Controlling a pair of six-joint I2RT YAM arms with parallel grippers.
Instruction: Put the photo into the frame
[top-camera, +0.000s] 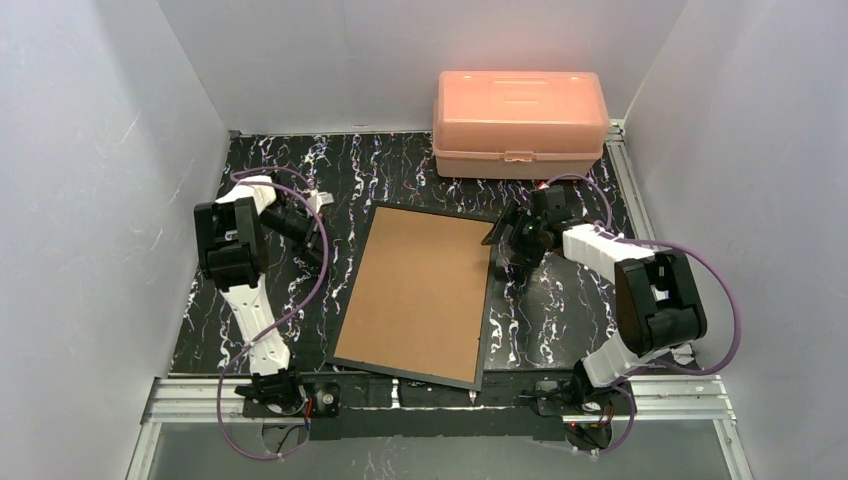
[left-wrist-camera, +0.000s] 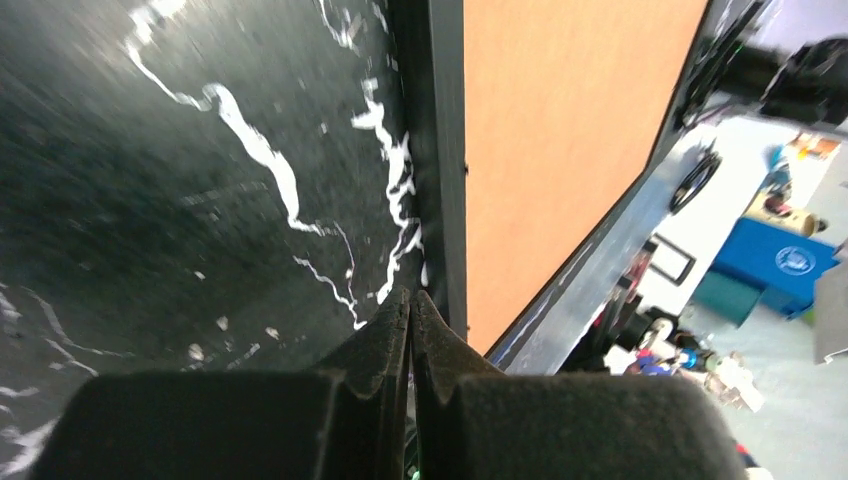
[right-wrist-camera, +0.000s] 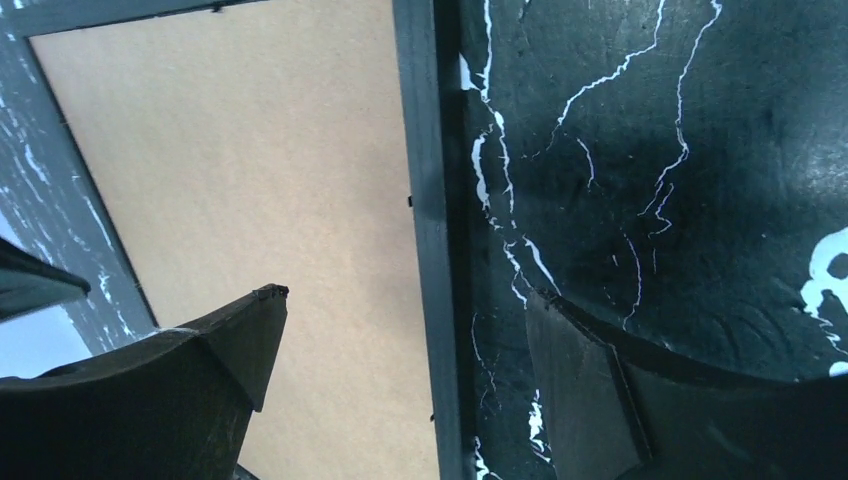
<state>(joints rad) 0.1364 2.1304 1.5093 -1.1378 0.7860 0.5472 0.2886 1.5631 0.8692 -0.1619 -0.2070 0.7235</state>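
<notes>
Black, white-veined marbled bench (top-camera: 420, 165). At its centre lies the thin black rectangular frame (top-camera: 418, 290), brown fibreboard back up; the photo is not in view. Treat the frame as stiff and light with fragile glass, and grip it by a rail. A salmon-pink plastic box (top-camera: 520, 120) stands far right. Your right end effector (right-wrist-camera: 400, 300) straddles the right rail, fingers apart. Your left end effector (left-wrist-camera: 411, 300) is closed on nothing. No writing is legible.

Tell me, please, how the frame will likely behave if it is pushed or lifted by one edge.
The frame lies flat with its board back up, so it is probably stiff and would slide on the smooth table rather than tip. Its thin rim sits low against the table, so the open right gripper straddling that rim may find little to grip.
</notes>
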